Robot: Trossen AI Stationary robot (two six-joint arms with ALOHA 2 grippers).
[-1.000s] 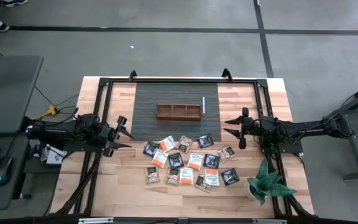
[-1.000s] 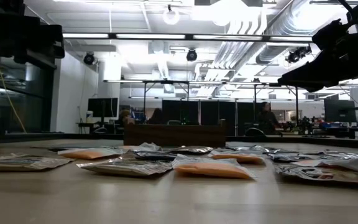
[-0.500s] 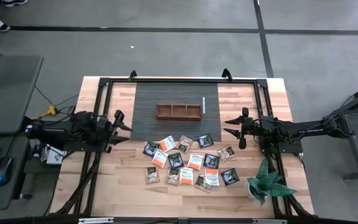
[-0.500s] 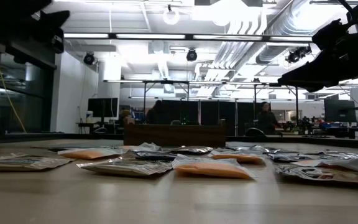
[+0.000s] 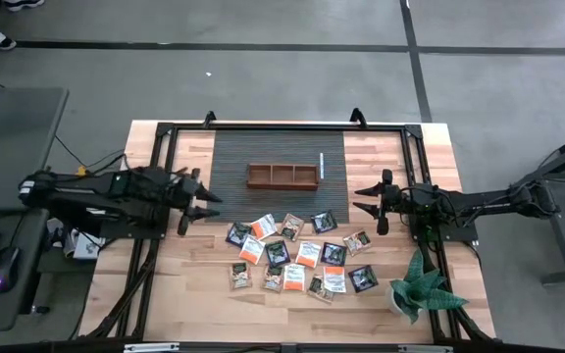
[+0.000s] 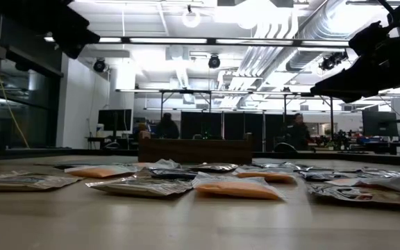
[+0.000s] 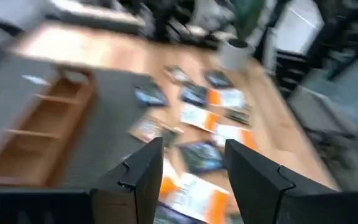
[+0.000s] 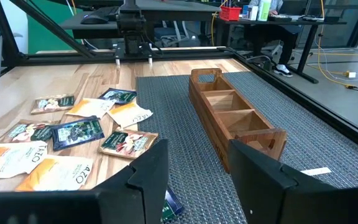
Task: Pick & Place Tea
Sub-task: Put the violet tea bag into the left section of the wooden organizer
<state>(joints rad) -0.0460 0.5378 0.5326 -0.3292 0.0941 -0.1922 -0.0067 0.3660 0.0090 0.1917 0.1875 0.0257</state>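
Several tea sachets, orange-and-white, dark and pale, lie flat on the wooden table's near half; they also show in the low view and both wrist views. The brown three-compartment tray stands on a dark grey mat. My left gripper hovers open over the mat's left edge, to the left of the sachets and well above the table. My right gripper hangs open at the mat's right edge, with nothing between its fingers.
A small potted plant stands at the near right corner. A white strip lies on the mat beside the tray's right end. A black frame runs round the table's far and side edges. People sit at desks far behind the table.
My left gripper has risen and reached out a little toward the table's middle, rolling about its own axis as it went. Its fingers stay apart. The sachets and tray lie as before.
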